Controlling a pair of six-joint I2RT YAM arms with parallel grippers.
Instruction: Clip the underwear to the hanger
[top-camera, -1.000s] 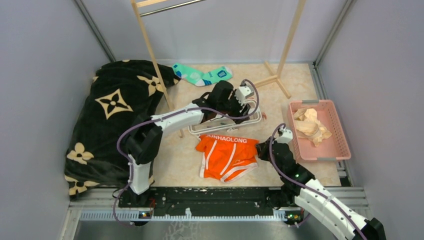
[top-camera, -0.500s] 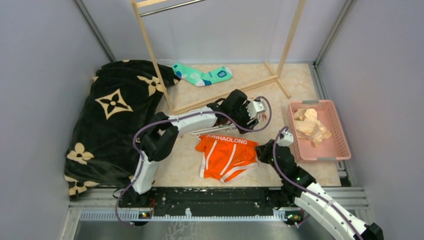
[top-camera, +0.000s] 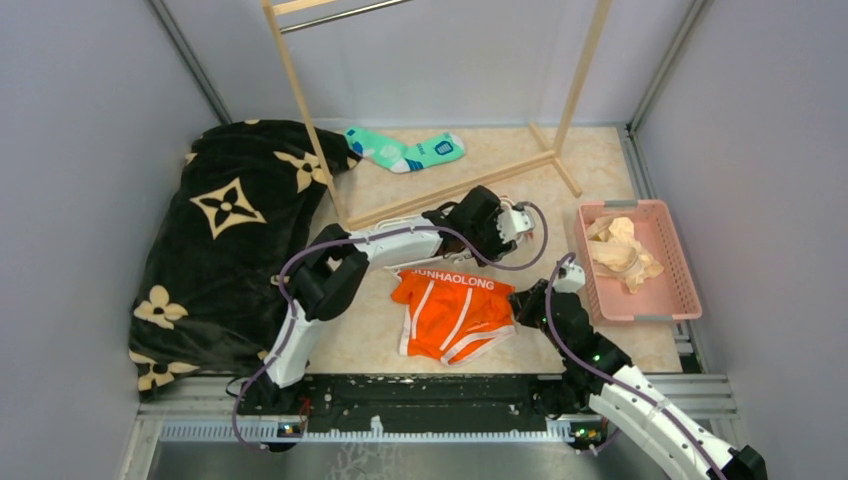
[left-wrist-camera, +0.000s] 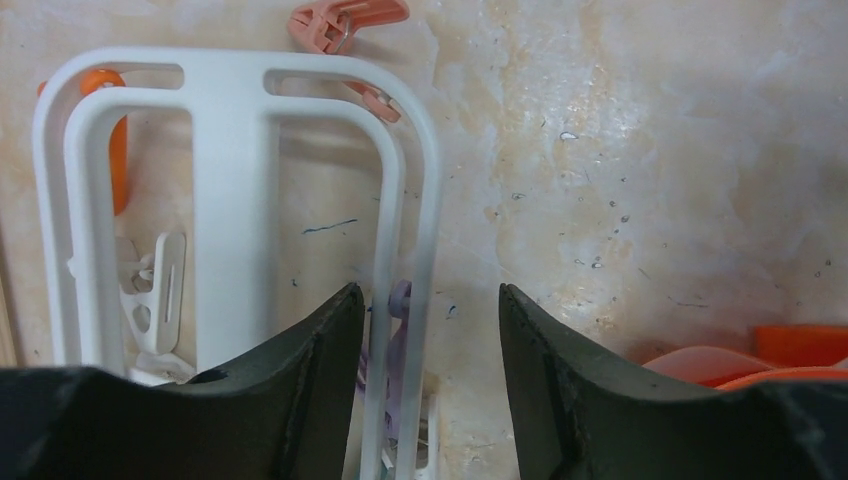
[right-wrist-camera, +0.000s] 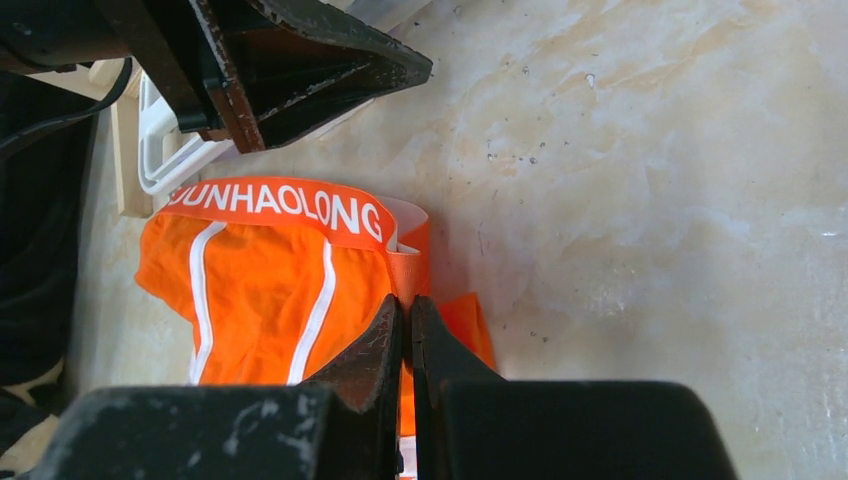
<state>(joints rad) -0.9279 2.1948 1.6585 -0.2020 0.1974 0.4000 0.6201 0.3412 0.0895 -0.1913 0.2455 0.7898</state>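
The left fingers (left-wrist-camera: 340, 315) have come down to the hanger (left-wrist-camera: 230, 150) and now stand half open astride its end rail, holding nothing. The right fingers (right-wrist-camera: 395, 330), closed tight, sit at the waistband corner of the underwear (right-wrist-camera: 260, 290), which lies flat on the bench (left-wrist-camera: 650, 150), so clipping looks close.

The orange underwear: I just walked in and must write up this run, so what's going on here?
Two robot arms are set to clip the underwear to the hanger. The right gripper is shut on the underwear's edge by the right end of the waistband; the garment lies flat. The left gripper hovers open over one end of the hanger, which lies just beyond the waistband, with the frame's side bar between its jaws, nothing gripped. No clip is on the fabric yet.
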